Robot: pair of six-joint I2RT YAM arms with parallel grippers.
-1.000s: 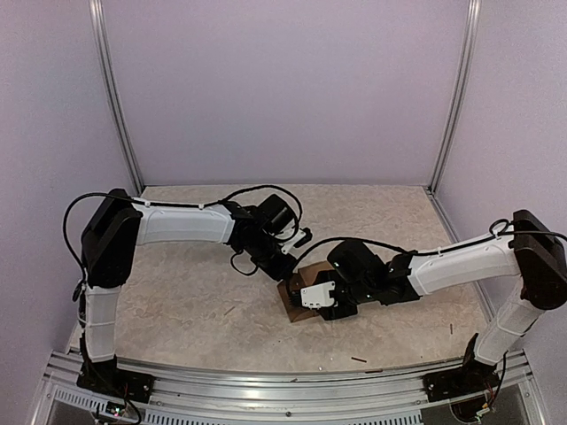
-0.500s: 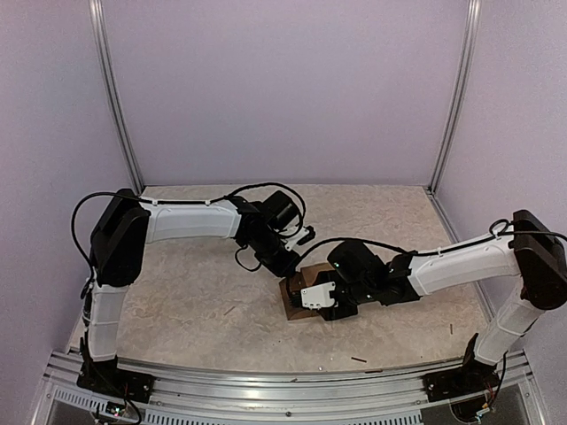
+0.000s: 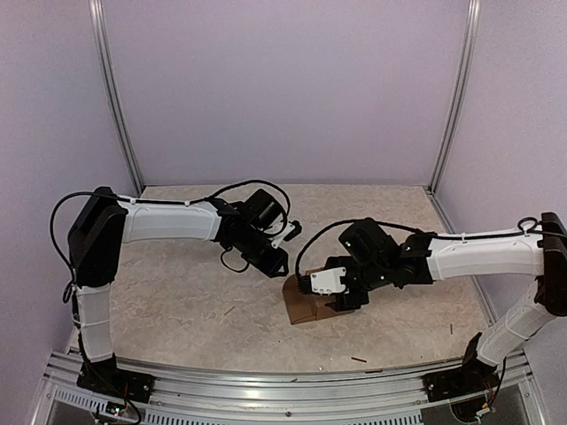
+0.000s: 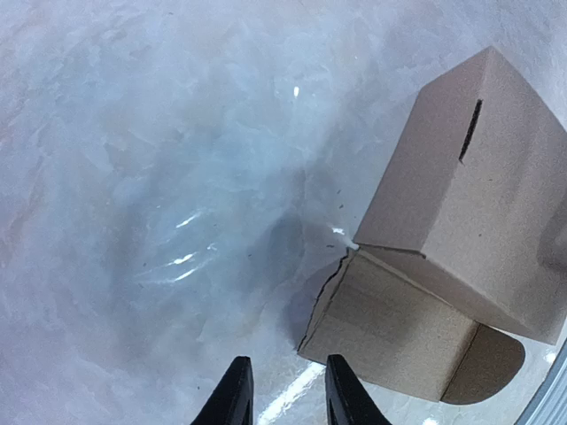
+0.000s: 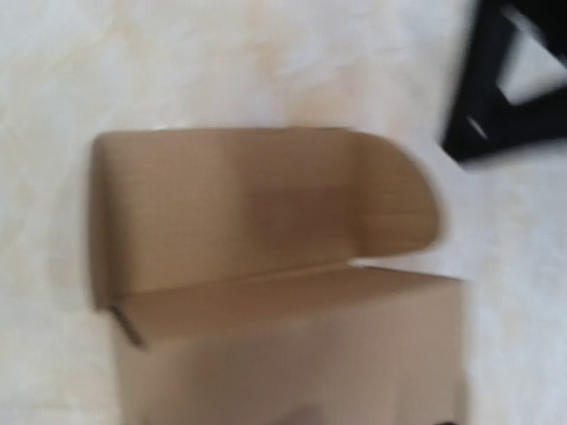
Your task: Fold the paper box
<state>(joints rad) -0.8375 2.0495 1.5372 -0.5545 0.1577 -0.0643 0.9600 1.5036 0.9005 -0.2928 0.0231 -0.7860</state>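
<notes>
Three views are available. The top external view alone shows both arms at once: the left gripper (image 3: 273,259) hangs over the tabletop (image 3: 177,292) just left of and behind the paper box (image 3: 306,308), while the right gripper (image 3: 337,297) sits directly over the right part of the box and hides it. The box lies near the middle of the tabletop, on its nearer half, and shows here only as a small brown block; neither gripper's fingertips can be made out in this view. The left wrist view adds surface detail. The box (image 4: 461,221) is plain brown cardboard, partly formed, with a closed upper body bearing a short dark slit (image 4: 471,130). A lower panel stands out from the body and ends in a rounded flap (image 4: 483,363). The left fingers (image 4: 232,396) stand slightly apart with only bare tabletop between them. The box lies ahead and to their right, its nearest corner close to the right-hand fingertip; contact cannot be confirmed. The right wrist view is blurred. It shows the box (image 5: 266,266) from above, filling the lower frame, with one rounded flap folded open against the tabletop. A black angular part (image 5: 505,88) lies beyond the flap, too blurred to identify. The right fingers are not visible here, so their state cannot be told.
</notes>
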